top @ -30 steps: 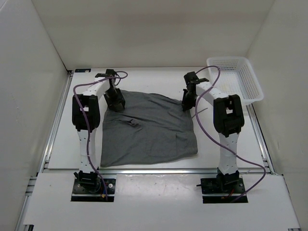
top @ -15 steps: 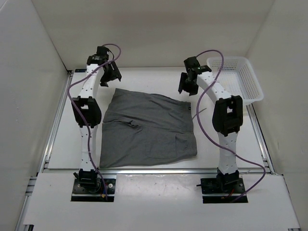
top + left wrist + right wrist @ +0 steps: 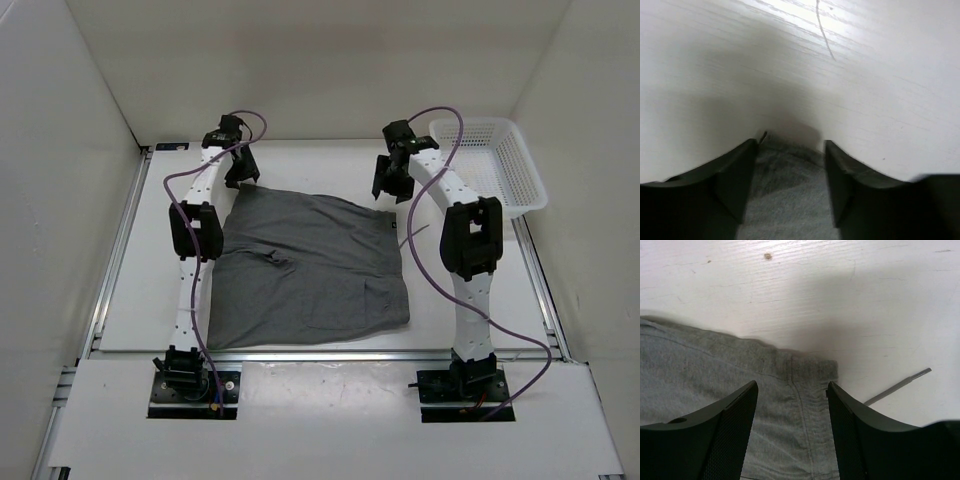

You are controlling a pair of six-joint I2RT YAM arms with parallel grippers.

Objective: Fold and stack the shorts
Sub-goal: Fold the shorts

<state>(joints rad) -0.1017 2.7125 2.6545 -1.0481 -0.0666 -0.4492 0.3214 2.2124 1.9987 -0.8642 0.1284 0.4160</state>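
From above: the shorts (image 3: 300, 265) spread flat across the middle of the table (image 3: 130, 270), grey, one small pucker left of centre, near hem close to the table's near edge. Left gripper (image 3: 240, 178) over the shorts' far left corner, pointing down; right gripper (image 3: 384, 190) just above the far right corner, toward the table's far edge. Opening of either not readable at this size. White basket (image 3: 490, 160) in the far right corner of the table, apart from the cloth. Purple cable (image 3: 425, 120) looping over each arm.

On the left wrist, blurred: two dark fingers (image 3: 735, 180) held apart, left gripper (image 3: 790, 150) open, a tongue of grey shorts (image 3: 785, 200) lying in the gap between them, white table (image 3: 865, 75) beyond. No pinch on the cloth visible; contact with the pads too blurred to tell. Thin dark line (image 3: 822, 30) on the table farther out.

On the right wrist, sharp: fingers (image 3: 730, 435) spread wide, right gripper (image 3: 792, 390) open and holding nothing, hanging above the seamed corner of the shorts (image 3: 795, 390). Cloth flat on the table (image 3: 840, 300), edge lightly wavy. Thin grey rod (image 3: 897, 386) lying on the bare table just beside that corner, not touching it. Small brown spot (image 3: 768, 256) farther out.
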